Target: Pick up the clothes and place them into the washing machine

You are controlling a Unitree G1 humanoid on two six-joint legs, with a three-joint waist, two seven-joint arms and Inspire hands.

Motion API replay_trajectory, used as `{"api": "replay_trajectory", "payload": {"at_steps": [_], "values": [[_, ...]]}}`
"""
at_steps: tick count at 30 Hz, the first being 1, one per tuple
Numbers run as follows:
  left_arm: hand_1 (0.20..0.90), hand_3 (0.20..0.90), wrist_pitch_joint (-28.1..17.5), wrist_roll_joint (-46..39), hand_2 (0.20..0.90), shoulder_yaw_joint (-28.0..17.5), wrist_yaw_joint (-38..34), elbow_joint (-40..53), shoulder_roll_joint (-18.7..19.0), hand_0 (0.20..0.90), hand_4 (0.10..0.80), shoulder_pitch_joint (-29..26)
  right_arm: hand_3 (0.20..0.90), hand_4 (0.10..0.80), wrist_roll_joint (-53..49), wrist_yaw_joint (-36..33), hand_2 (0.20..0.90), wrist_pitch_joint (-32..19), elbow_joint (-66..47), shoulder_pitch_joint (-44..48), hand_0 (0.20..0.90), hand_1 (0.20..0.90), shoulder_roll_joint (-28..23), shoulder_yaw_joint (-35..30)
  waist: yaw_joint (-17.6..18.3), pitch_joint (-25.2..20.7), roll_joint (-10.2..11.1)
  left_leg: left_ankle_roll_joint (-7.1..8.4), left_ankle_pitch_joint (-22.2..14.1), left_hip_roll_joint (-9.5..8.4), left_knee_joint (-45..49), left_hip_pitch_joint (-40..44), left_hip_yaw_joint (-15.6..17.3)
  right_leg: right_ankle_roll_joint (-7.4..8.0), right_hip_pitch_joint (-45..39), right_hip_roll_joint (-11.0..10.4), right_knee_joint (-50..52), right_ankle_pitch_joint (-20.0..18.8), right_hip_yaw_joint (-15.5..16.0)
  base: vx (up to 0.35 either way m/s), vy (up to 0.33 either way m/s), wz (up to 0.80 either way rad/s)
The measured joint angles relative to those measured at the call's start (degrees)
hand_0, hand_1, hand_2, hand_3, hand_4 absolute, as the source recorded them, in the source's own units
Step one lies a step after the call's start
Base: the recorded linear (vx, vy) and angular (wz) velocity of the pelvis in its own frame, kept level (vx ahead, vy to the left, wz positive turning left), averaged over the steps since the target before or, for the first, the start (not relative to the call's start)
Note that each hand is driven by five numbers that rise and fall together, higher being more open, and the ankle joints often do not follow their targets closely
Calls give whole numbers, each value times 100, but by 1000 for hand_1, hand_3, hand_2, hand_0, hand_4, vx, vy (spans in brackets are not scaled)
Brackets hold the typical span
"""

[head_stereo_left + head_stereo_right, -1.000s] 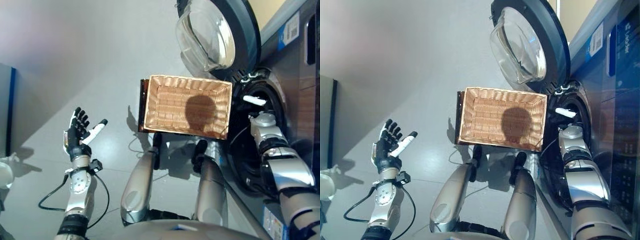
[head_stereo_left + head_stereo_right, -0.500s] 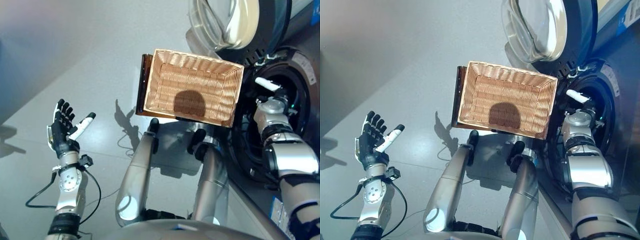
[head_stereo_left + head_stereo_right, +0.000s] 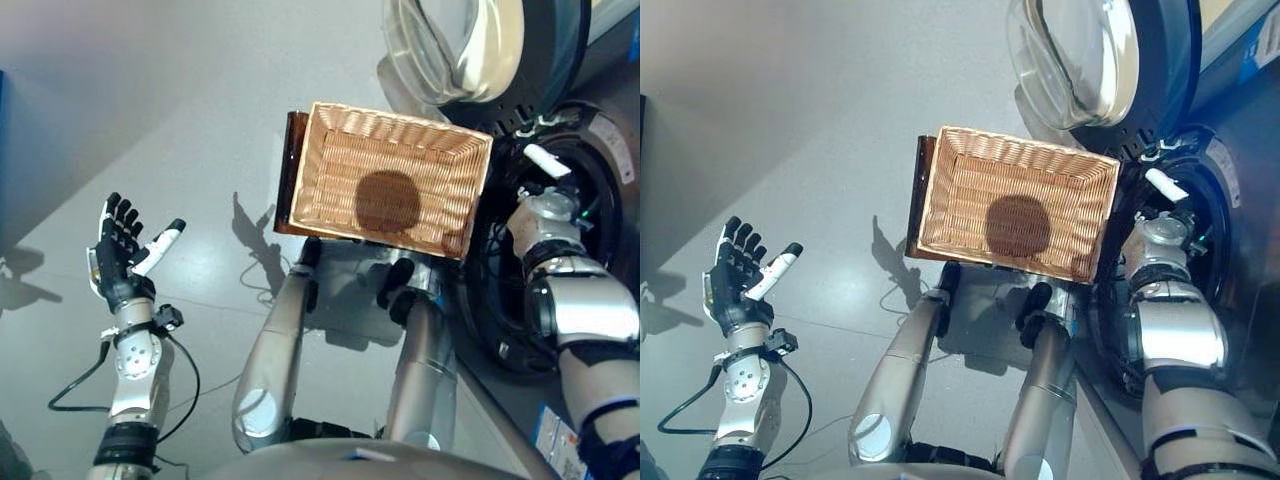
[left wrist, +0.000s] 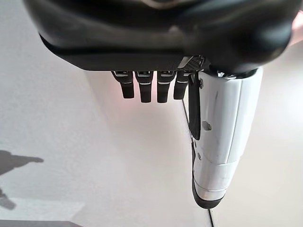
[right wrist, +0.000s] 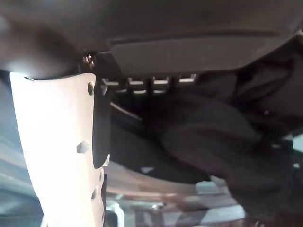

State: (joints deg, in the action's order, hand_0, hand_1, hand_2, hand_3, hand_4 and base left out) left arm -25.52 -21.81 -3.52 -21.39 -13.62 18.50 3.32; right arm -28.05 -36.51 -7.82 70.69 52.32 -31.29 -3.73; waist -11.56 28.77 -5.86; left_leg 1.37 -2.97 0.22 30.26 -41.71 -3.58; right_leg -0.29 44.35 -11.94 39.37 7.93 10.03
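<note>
The right hand reaches into the round opening of the washing machine at the right of the scene, its white-covered thumb showing at the rim. In the right wrist view a dark bundle of clothes lies just past the fingers, inside the drum; whether those fingers are curled on the cloth or straight cannot be told, since only their bases show.

The left hand hangs over the floor at the near left, fingers straight and spread, holding nothing. The woven basket between the two arms is empty, and the machine's glass door stands swung open at the far right.

The clothes look soft and limp, light enough for one hand, likely to drape and sag rather than keep any shape. They are not fragile, and cloth gives good friction, so slipping seems a small risk; snagging on the door rim or trailing out of the opening seems the likelier trouble. The best hold would be a bunched fold at the middle of the heap, not a loose edge.

A blue label sits on the machine's front at the near right, but its print cannot be read.
</note>
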Motion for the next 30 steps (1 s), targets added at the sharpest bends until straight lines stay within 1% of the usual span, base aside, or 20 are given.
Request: {"api": "replay_trajectory", "payload": {"at_steps": [2,3,4,6,7,9,10,13,15,18,21,23,25,28,30], "values": [[900,900,-1,21,900,8,-13,-44,-12,900,800,-49,900,800,-94,29,900,-320,-507,-488,900,900,255,-134,20,3,-10,29,46,21,-309,357,16,40,-337,62,-304,-116,27,50,-6,-18],[900,900,-5,24,900,22,-9,-48,-16,900,800,-74,900,800,-172,85,900,-419,-531,-584,900,900,313,-134,30,2,-14,28,64,29,-432,510,22,52,-479,76,-391,-141,30,46,-6,-14],[900,900,-23,23,900,31,4,-65,-36,900,800,-105,900,800,-421,185,900,-576,-615,-649,900,900,402,-305,41,-7,-17,21,101,35,-606,677,32,70,-615,90,-558,-159,33,-53,17,-8],[900,900,-136,21,900,88,25,-164,-46,900,800,-144,900,800,-782,195,900,-768,-626,-662,900,900,534,-391,44,-13,-26,14,213,46,-853,873,66,72,-781,125,-757,-277,42,-13,20,-7],[900,900,-145,11,900,128,30,-192,-48,900,800,-153,900,800,-954,220,900,-944,-631,-661,900,900,629,-502,42,-12,-27,1,251,74,-1008,979,93,100,-863,142,-892,-309,34,26,22,-7],[900,900,-143,2,900,191,75,-250,-51,900,800,-152,900,800,-1174,279,900,-1036,-630,-667,900,900,693,-593,40,-9,-35,-16,288,70,-1083,1071,154,103,-957,137,-1004,-378,43,25,19,-6],[900,900,-134,-13,900,202,100,-264,-56,900,800,-150,900,800,-1219,297,900,-1051,-630,-668,900,900,710,-628,42,-9,-35,-28,281,93,-1130,1114,156,118,-999,144,-1060,-373,43,38,23,-7],[900,900,-115,-21,900,214,181,-386,-87,900,800,-138,900,800,-1637,510,900,-1294,-634,-674,900,900,905,-865,50,-14,-50,-104,379,77,-1403,1403,227,188,-1284,134,-1335,-492,48,-14,24,-3],[900,900,-119,-39,900,202,251,-389,-84,900,800,-126,900,800,-1880,585,900,-1394,-631,-641,900,900,925,-961,39,-24,-71,-146,458,39,-1579,1509,243,222,-1373,113,-1492,-540,27,-17,39,-1],[900,900,-118,-71,900,208,267,-389,-84,900,800,-96,900,800,-2131,678,900,-1586,-640,-582,900,900,942,-1031,30,-25,-82,-166,445,-24,-1576,1482,310,250,-1290,48,-1507,-556,-58,-10,41,-6],[900,900,-115,-112,900,270,273,-388,-89,900,800,-70,900,800,-2756,913,900,-1951,-816,-441,900,900,1011,-1340,24,-58,-185,-209,460,-89,-1554,1298,363,313,-1078,-2,-1491,-606,-145,7,41,-8],[900,900,-115,-110,900,404,284,-370,-105,900,800,-71,900,800,-3221,1047,900,-2333,-1053,-383,900,900,1077,-1522,27,-62,-343,-252,480,-136,-1545,1208,377,328,-986,-57,-1456,-620,-157,29,60,9],[900,900,-113,-113,900,475,301,-371,-151,900,800,-57,900,800,-3460,1066,900,-2604,-1120,-318,900,900,1146,-1679,17,-67,-471,-265,487,-168,-1555,1204,376,337,-981,-87,-1457,-626,-164,44,65,5],[900,900,-115,-120,900,478,342,-368,-214,900,800,-45,900,800,-3667,1217,900,-2855,-1162,-304,900,900,1195,-1648,21,-66,-555,-337,509,-202,-1573,1218,411,364,-979,-118,-1458,-641,-193,42,57,-3],[900,900,-116,-143,900,479,370,-368,-220,900,800,-57,900,800,-3782,1298,900,-2883,-1162,-304,900,900,1261,-1633,28,-67,-558,-350,505,-208,-1575,1231,466,372,-979,-124,-1466,-647,-227,52,44,-6]]}}
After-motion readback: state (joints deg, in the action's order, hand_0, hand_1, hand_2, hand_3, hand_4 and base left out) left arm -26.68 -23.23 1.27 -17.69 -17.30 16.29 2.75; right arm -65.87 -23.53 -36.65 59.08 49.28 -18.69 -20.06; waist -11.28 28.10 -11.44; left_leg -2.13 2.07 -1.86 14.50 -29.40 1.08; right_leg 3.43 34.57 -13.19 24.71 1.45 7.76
